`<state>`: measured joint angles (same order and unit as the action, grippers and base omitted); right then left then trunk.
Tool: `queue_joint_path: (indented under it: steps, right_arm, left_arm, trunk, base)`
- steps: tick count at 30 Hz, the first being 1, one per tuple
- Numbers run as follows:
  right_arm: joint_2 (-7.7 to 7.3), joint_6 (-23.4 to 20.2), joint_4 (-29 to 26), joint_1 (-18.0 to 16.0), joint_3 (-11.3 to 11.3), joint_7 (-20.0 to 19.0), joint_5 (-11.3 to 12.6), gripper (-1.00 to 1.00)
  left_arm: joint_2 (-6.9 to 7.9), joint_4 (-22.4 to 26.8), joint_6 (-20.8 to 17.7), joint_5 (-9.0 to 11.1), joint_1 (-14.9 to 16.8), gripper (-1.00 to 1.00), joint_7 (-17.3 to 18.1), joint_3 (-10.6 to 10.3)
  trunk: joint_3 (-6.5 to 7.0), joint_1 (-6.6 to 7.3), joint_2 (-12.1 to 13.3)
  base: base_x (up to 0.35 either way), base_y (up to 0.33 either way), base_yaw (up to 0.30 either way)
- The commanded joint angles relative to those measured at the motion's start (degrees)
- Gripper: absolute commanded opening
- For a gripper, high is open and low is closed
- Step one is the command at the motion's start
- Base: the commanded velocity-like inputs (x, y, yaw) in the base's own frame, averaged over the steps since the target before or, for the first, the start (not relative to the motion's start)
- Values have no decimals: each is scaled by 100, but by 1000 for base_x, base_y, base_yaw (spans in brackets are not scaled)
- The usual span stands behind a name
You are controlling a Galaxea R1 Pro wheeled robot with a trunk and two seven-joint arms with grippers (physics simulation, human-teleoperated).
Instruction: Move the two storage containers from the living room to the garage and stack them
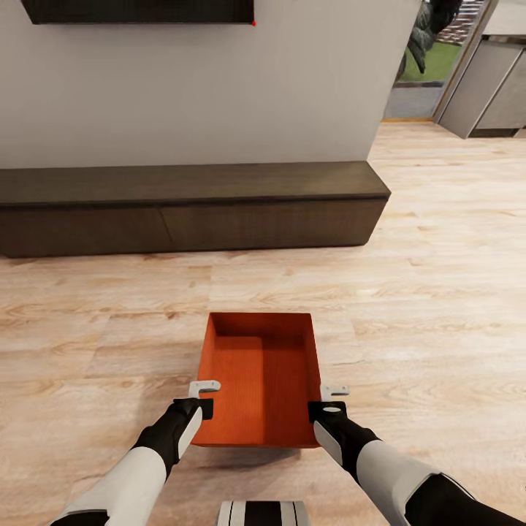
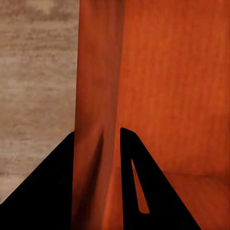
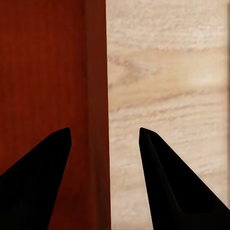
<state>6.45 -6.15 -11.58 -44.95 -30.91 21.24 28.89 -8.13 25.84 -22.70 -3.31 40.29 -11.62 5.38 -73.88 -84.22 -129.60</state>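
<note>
One orange-red storage container (image 1: 259,372) is held up above the light wood-plank floor of the living room, straight ahead of me, open side up and empty. My left gripper (image 1: 204,394) sits at its left wall near the front corner. In the left wrist view the two dark fingers press that wall (image 2: 98,96) from both sides, so my left gripper (image 2: 97,130) is shut on it. My right gripper (image 1: 332,400) is at the right wall. In the right wrist view the right gripper (image 3: 105,129) straddles the wall (image 3: 96,72) with gaps on both sides, so it is open.
A low dark wood console (image 1: 190,204) runs along the pale wall beyond the container, under a black TV (image 1: 139,9). Glass doors (image 1: 431,58) and a grey cabinet (image 1: 489,88) are at the far right. Wood floor (image 1: 438,292) spreads to the right.
</note>
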Motion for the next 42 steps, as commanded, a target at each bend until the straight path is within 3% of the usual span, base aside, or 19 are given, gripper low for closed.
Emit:
queue_joint_path:
  steps: [1,42]
  right_arm:
    - [-4,-35,-231,-5,32,3,-7,-100]
    - [-13,-44,-233,-5,32,3,-7,-100]
  left_arm:
    - [1,1,-60,-178,-4,-100,-34,42]
    - [4,-17,-68,-161,-4,-100,-34,51]
  trunk:
    - [14,23,40]
    - [750,924,1684]
  base:
    - [0,0,0]
    - [0,0,0]
